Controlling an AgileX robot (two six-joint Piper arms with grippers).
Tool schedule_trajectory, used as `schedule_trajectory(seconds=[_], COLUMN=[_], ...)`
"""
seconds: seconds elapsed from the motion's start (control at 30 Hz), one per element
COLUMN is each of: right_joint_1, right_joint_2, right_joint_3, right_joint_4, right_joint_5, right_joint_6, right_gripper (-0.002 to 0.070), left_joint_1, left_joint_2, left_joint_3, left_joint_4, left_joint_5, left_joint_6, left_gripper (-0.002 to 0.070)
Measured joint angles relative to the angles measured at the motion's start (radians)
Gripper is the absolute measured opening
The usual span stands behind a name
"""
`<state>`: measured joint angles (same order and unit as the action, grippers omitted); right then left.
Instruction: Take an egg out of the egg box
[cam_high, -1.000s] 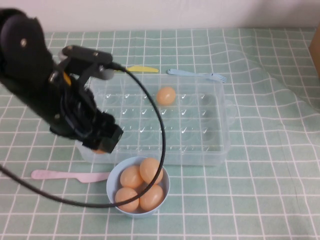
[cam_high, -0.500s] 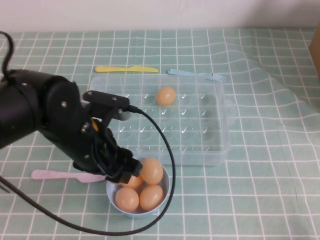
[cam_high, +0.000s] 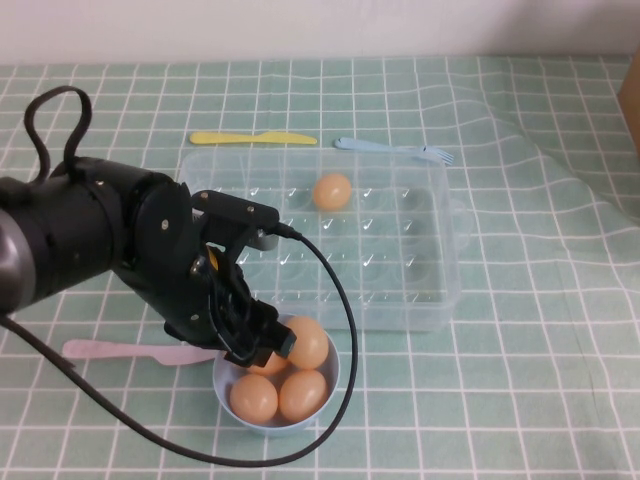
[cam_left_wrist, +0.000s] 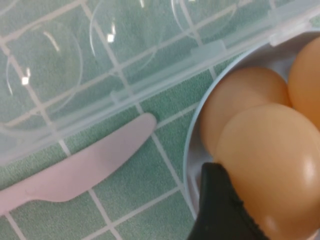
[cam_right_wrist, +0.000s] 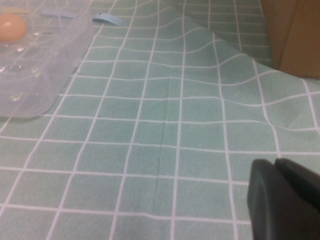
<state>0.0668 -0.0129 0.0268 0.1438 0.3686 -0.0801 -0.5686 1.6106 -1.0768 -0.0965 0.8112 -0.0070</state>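
Note:
The egg box (cam_high: 441, 301) is a clear plastic tray in the middle of the table, with one orange-tan egg (cam_high: 332, 191) in a far cup. My left gripper (cam_high: 262, 345) hangs over the light-blue bowl (cam_high: 336, 376) just in front of the box. It is shut on another egg (cam_left_wrist: 272, 165), which presses against its black finger (cam_left_wrist: 217, 210) in the left wrist view. Four more eggs (cam_high: 304, 343) lie in the bowl. My right gripper (cam_right_wrist: 276, 165) is shut and empty, low over the cloth to the right of the box (cam_right_wrist: 30, 75).
A pink plastic knife (cam_high: 130, 351) lies left of the bowl. A yellow knife (cam_high: 255, 138) and a blue fork (cam_high: 395, 149) lie behind the box. A brown object (cam_high: 632, 100) stands at the right edge, and the checked cloth is wrinkled near it.
My left gripper has moved from the box's front left corner toward me and to the right, carrying the egg, and now sits over the bowl. The right arm has not moved.

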Motion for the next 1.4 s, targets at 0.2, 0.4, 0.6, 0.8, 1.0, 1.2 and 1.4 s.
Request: schedule_trajectory(seconds=[0.2, 0.4, 0.6, 0.8, 1.0, 1.2, 1.4], right_joint_1=[0.0, 0.0, 0.0, 0.0, 0.0, 0.0, 0.0], right_joint_2=[0.0, 0.0, 0.0, 0.0, 0.0, 0.0, 0.0], right_joint_3=[0.0, 0.0, 0.0, 0.0, 0.0, 0.0, 0.0], right_joint_4=[0.0, 0.0, 0.0, 0.0, 0.0, 0.0, 0.0], right_joint_5=[0.0, 0.0, 0.0, 0.0, 0.0, 0.0, 0.0], right_joint_6=[0.0, 0.0, 0.0, 0.0, 0.0, 0.0, 0.0], right_gripper=[-0.0017, -0.0017, -0.0017, -0.0017, -0.0017, -0.0017, -0.0017], left_joint_1=[0.0, 0.0, 0.0, 0.0, 0.0, 0.0, 0.0], left_joint_2=[0.001, -0.046, -0.124, -0.262, -0.503, -0.747, -1.0], left_joint_3=[0.0, 0.0, 0.0, 0.01, 0.172, 0.407, 0.544], left_joint_4=[-0.01, -0.014, 0.002, 0.065, 0.085, 0.077, 0.063], left_joint_5=[0.0, -0.002, -0.002, -0.008, -0.155, -0.34, -0.477], left_joint_6=[0.007, 0.002, 0.002, 0.002, 0.044, 0.044, 0.022], left_gripper=[0.0393, 0.0484, 0.0492, 0.038, 0.0048, 0.0002, -0.0002])
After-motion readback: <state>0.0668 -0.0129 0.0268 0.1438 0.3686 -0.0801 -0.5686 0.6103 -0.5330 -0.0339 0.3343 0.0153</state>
